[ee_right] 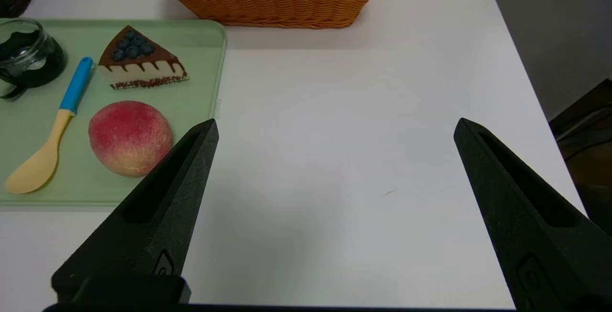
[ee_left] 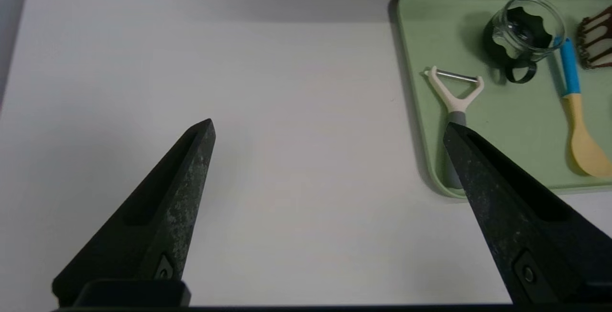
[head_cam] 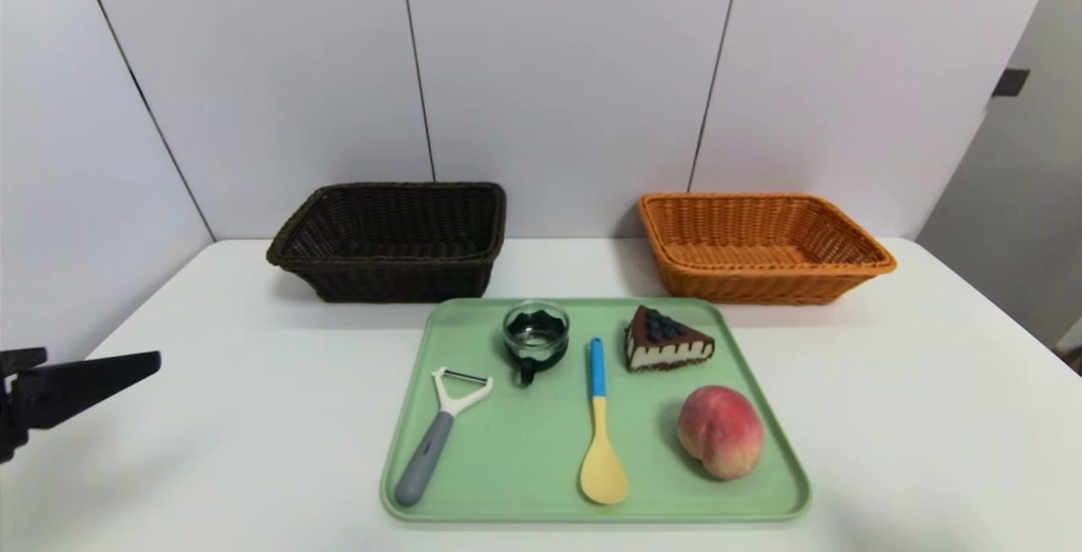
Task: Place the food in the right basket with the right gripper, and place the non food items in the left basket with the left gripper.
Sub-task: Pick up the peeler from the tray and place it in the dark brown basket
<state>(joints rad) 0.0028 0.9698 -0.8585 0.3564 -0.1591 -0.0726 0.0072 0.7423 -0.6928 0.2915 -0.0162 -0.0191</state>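
Head view shows my left gripper (head_cam: 127,366) at the frame's left edge, its pointed black fingers spread and holding nothing, above the white table (head_cam: 254,383). On the pale green rectangular tray (head_cam: 507,459) at lower centre lie a white Y-shaped peeler with a grey handle (head_cam: 439,429), a small clear glass cup in a black holder (head_cam: 535,336), a yellow spoon with a blue handle (head_cam: 602,425), a chocolate cake wedge topped with dark berries (head_cam: 666,341) and a pink-red fuzzy peach (head_cam: 721,432). Behind the tray, the dark brown woven wicker basket (head_cam: 393,239) sits left of centre and the light orange woven wicker basket (head_cam: 761,246) right of centre, both seemingly empty, though their near corners are hidden. My right gripper (ee_right: 334,128) appears only in its wrist view, fingers wide apart and empty over bare table beside the tray, the peach near one fingertip.
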